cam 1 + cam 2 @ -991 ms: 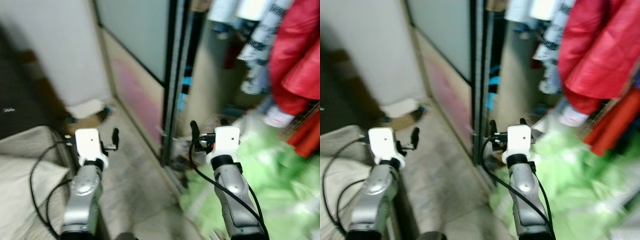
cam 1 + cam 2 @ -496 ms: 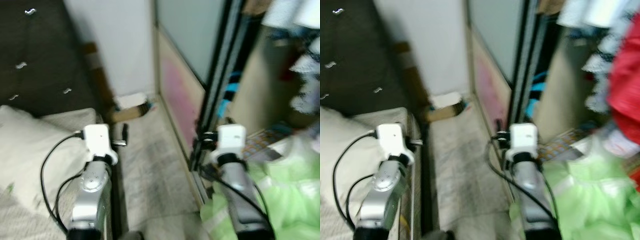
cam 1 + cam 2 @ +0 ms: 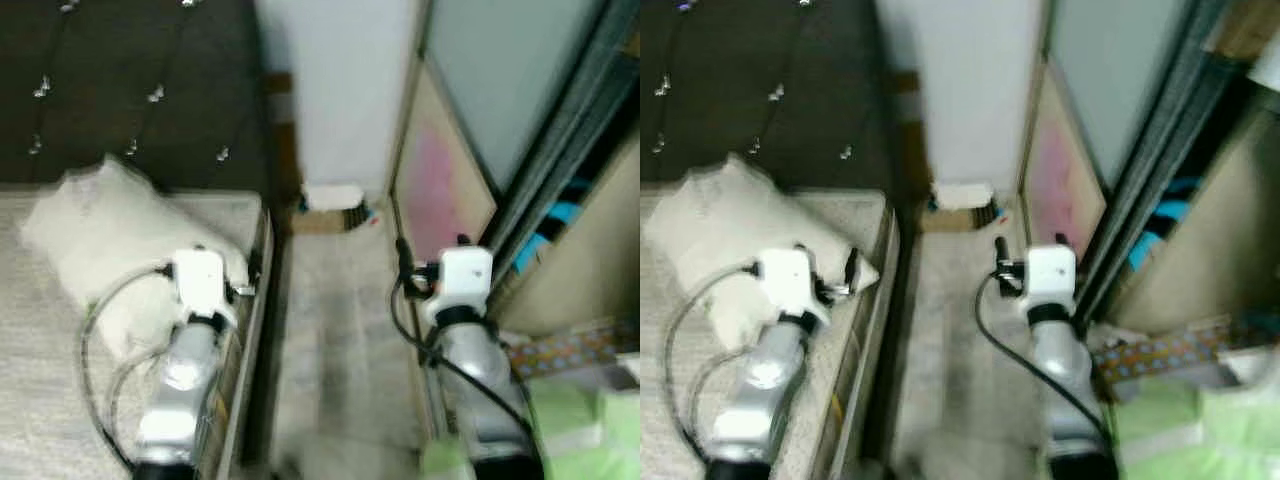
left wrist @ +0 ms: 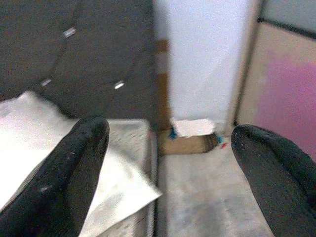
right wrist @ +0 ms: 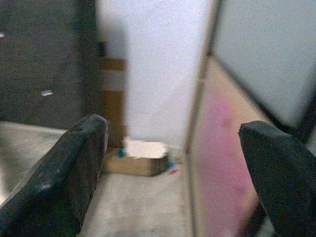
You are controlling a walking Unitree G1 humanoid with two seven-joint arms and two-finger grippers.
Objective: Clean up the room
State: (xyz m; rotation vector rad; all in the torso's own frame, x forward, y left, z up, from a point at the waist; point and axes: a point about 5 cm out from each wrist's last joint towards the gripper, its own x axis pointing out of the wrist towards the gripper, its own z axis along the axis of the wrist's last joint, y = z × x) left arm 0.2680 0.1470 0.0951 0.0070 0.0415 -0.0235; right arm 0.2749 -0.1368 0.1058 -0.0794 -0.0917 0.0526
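Observation:
My left gripper (image 3: 245, 285) is held out in front, open and empty, over the bed's edge beside a white pillow (image 3: 110, 225). My right gripper (image 3: 432, 250) is also open and empty, above the narrow strip of floor (image 3: 340, 340) between the bed (image 3: 40, 380) and the sliding wardrobe door (image 3: 480, 110). At the far end of that strip a small cardboard box with a white top (image 3: 330, 210) lies against the white wall; it is also seen between the fingers (image 4: 74, 173) in the left wrist view and as the box (image 5: 143, 158) in the right wrist view.
A dark tufted headboard (image 3: 130, 90) backs the bed. Light green fabric (image 3: 580, 420) is heaped at the lower right, beside a patterned flat item (image 3: 570, 345) at the wardrobe's foot. The floor aisle is narrow, with the bed frame on one side and the door rail on the other.
The whole view has swung left: the hanging red and patterned clothes have left the picture, and the bed, pillow and headboard have come in. Both arms keep the same pose.

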